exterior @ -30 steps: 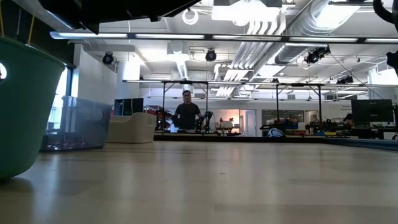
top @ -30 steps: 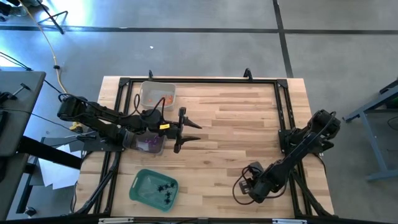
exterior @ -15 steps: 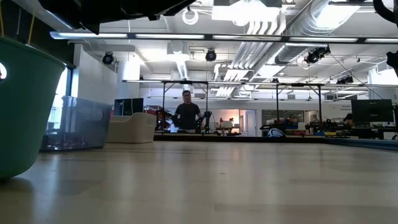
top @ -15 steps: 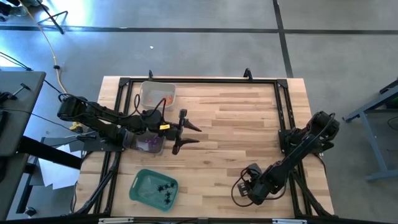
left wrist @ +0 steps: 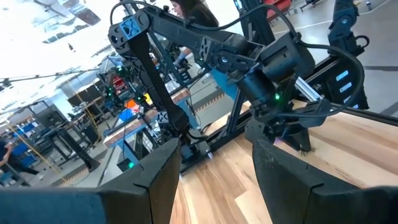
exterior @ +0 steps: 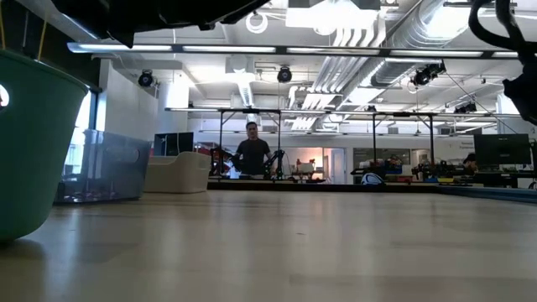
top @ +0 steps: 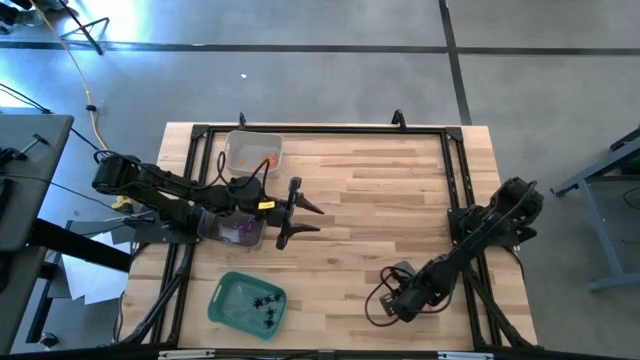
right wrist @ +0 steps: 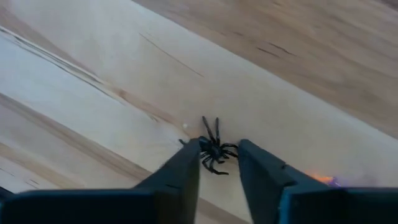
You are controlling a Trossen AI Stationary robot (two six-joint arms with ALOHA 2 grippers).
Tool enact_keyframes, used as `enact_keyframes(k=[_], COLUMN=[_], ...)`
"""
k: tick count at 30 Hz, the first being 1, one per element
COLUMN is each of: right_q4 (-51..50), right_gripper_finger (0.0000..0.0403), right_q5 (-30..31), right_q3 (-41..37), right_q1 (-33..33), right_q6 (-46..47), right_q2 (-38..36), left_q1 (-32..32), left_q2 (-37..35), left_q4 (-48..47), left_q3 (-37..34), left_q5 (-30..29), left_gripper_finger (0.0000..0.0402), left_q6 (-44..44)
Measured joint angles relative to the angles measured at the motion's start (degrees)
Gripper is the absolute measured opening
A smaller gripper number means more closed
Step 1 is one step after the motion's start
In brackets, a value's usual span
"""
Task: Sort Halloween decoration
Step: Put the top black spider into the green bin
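Observation:
A black spider (right wrist: 213,149), one of the Halloween decorations, lies on the wood near the table's front edge. My right gripper (top: 385,300) points down over it, with a finger on either side of the spider (right wrist: 219,152). My left gripper (top: 300,218) hangs open and level above the table's left half, holding nothing (left wrist: 214,180). A clear tray (top: 253,153) at the far left holds orange pieces. A second clear tray (top: 240,232) with purple pieces sits under the left arm. A green tray (top: 248,303) at the near left holds black spiders. My right gripper has the spider between its two fingertips (right wrist: 189,160). The tips meet the spider's outer legs (right wrist: 203,147) on both sides. The fingers come from above, pointing steeply down. The spider lies flat on the table.
The wide middle and right of the wooden table (top: 390,190) is mostly bare board. A black frame (top: 330,128) runs along the table's edges. In the low view the green tray (exterior: 33,143) stands close at the left. A person (exterior: 252,155) stands far off in the room.
My right arm has swung a little toward the table's left edge, staying low near the front edge. My left arm has kept still.

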Motion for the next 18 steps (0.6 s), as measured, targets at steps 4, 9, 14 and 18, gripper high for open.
enact_keyframes(k=[4,9,14,18], right_q4=[0.71,0.70,0.50,-0.16], right_gripper_finger=[0.0018,0.0010,0.0004,0.0002], right_q5=[0.34,0.37,0.30,0.28], right_q3=[0.00,0.00,-0.01,-0.02], right_q1=[-0.16,-0.17,-0.17,-0.17], right_q6=[-0.07,-0.04,-0.86,-1.09], right_q2=[0.11,0.13,0.09,-0.33], left_q1=[0.00,0.00,0.00,0.00], left_q2=[0.00,0.00,0.00,0.00], left_q4=[0.02,0.02,0.04,0.05], left_q3=[0.00,0.00,0.00,0.00], left_q5=[0.09,0.11,0.44,0.54], left_gripper_finger=[0.0186,0.0186,0.0186,0.0186], left_q6=[0.00,0.02,0.00,-0.33])
